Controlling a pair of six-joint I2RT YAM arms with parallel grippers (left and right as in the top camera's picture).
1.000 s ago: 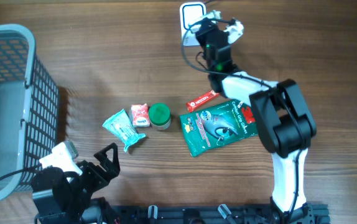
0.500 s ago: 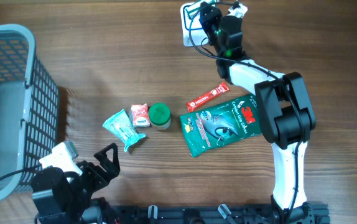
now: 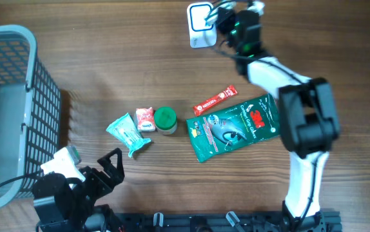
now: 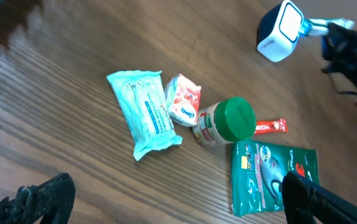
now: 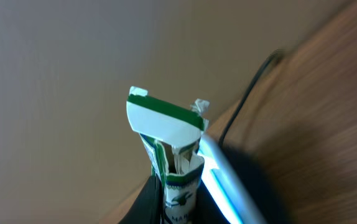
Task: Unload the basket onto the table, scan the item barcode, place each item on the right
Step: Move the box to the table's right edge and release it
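wooden table (image 3: 107,64): brown, grained
plastic mesh basket (image 3: 43,116): grey, square grid
soft wipes pack (image 3: 128,134): pale teal
small crinkled packet (image 3: 145,119): red and white
round jar (image 3: 165,120): green lid
slim sachet (image 3: 214,100): red
flat foil pouch (image 3: 230,129): dark green, red logo
boxy scanner (image 3: 200,24): white and blue
folded card carton (image 5: 166,121): white, green-banded

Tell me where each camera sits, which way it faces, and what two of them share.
Overhead: above the table, facing straight down on basket, scanner and items; left gripper and right arm show.
Left wrist: low on the left arm, looking across the table at jar and scanner; its open fingers show in the bottom corners.
Right wrist: on the right arm, aimed up toward a wall; its shut fingers hold a green-white pack.
Shared: overhead and left wrist both show jar, pouch and scanner.
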